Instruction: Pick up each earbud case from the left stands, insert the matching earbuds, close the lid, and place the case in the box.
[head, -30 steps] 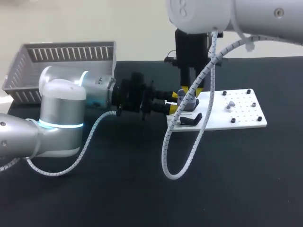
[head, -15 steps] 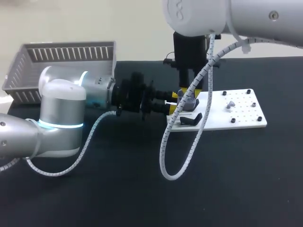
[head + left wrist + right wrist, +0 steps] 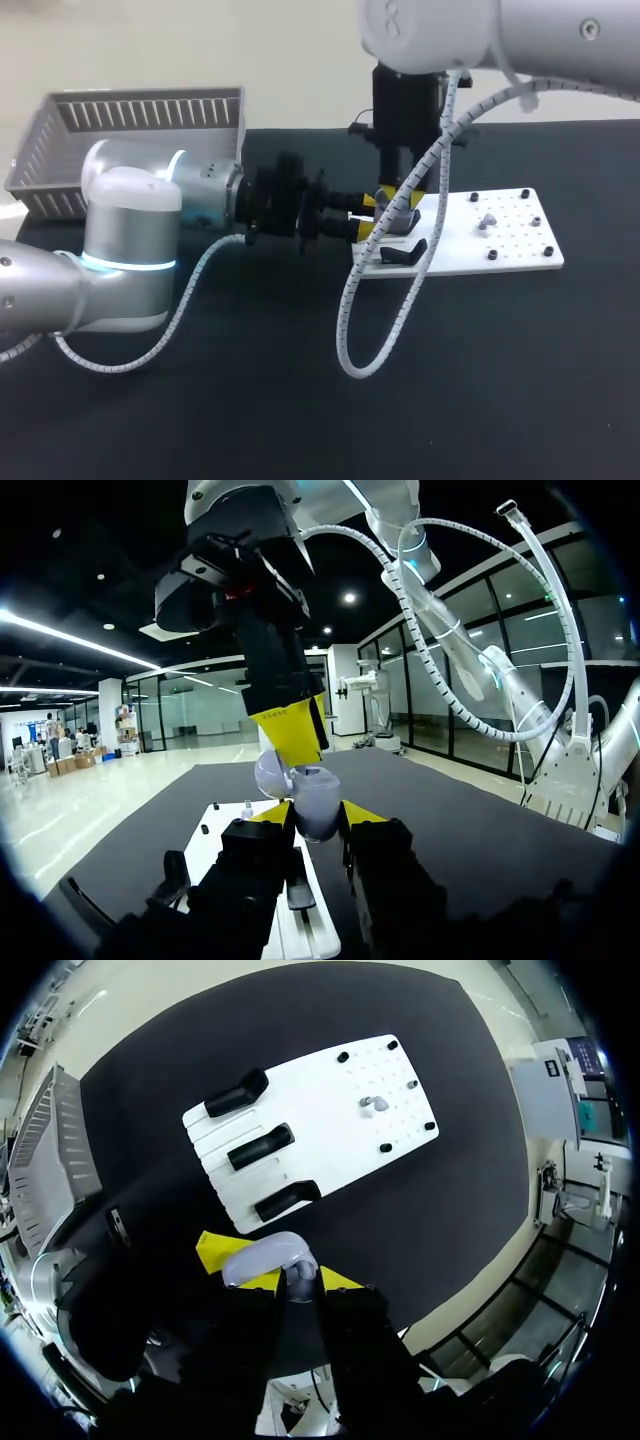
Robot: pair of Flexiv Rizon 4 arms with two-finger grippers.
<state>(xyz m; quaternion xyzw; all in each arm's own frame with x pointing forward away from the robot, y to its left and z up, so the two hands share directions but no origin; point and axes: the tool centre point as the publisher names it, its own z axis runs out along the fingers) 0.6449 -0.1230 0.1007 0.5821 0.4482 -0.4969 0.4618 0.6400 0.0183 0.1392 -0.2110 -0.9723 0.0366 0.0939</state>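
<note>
Lavender plastic, the open earbud case sits clamped in the left gripper, just above the white board. The right gripper hangs over its cavity; it pinches an earbud. It should descend straight and slowly while the left arm holds steady.

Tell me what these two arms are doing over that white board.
The left tool grips an open, pale earbud case from both sides, above the left end of the white board. The right tool reaches down from above, pinching what looks like an earbud at the case's opening. A second earbud lies on the board. The box stands at the table's far left.
</note>
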